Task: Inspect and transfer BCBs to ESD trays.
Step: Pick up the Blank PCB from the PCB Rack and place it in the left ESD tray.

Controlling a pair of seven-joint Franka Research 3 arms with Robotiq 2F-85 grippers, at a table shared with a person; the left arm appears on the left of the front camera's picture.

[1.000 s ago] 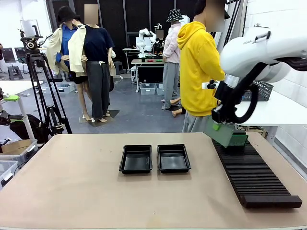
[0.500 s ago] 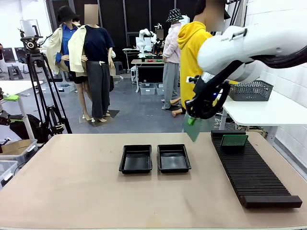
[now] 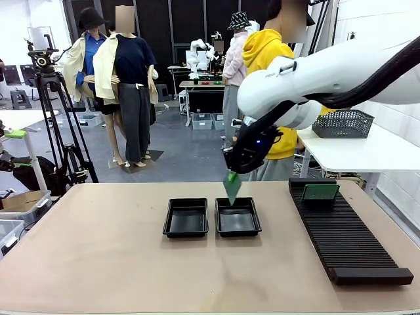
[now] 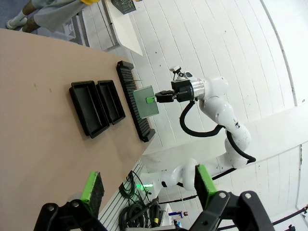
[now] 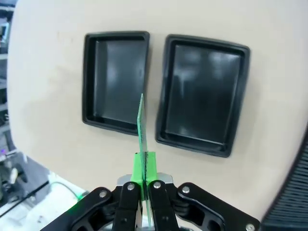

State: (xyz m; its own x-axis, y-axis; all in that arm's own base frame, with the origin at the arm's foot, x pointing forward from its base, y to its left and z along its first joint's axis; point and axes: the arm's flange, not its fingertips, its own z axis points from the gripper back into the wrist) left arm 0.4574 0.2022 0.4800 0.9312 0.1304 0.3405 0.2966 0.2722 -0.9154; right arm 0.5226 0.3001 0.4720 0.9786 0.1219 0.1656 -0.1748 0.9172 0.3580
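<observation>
Two black ESD trays sit side by side mid-table, the left tray (image 3: 186,218) and the right tray (image 3: 237,216), both with bare floors. My right gripper (image 3: 231,174) is shut on a green BCB (image 3: 232,188), which hangs edge-down just above the right tray's far rim. In the right wrist view the BCB (image 5: 141,122) stands edge-on in the right gripper (image 5: 144,166), over the gap between the trays (image 5: 118,79) (image 5: 202,91). Another BCB (image 3: 320,192) stands in the slotted rack. My left gripper (image 4: 148,183) is open and high above the table.
A long black ribbed rack (image 3: 348,239) lies along the table's right side. A person in a yellow hoodie (image 3: 269,92) stands at the far edge. A grey mesh basket (image 3: 344,123) sits on a white side table. The near and left parts of the table are bare.
My right arm has swung left from over the rack's far end, carrying the green BCB to above the right tray. The second BCB stays in the rack.
</observation>
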